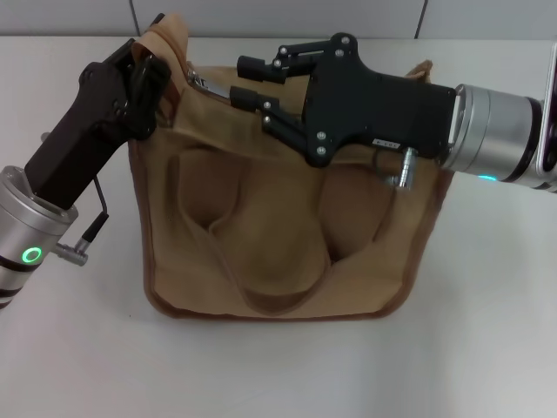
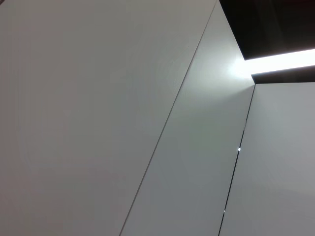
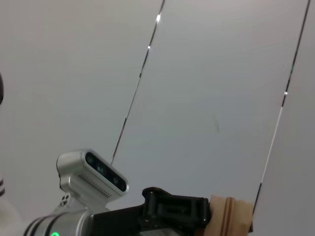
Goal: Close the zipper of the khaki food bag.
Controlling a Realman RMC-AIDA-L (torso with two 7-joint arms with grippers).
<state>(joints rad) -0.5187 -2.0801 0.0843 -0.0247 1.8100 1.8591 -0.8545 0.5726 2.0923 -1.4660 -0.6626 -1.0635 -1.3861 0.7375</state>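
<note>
The khaki food bag stands on the white table in the head view, a looped handle hanging down its front. My left gripper is at the bag's top left corner and is shut on the fabric there, which bunches up above the fingers. My right gripper reaches in from the right over the top panel, fingers apart. The silver metal part of the zipper lies just left of its fingertips. The right wrist view shows the left gripper holding tan fabric. The left wrist view shows wall panels and a bright light strip against a dark area.
A grey panelled wall runs behind the table's far edge. The table surface shows on all sides of the bag.
</note>
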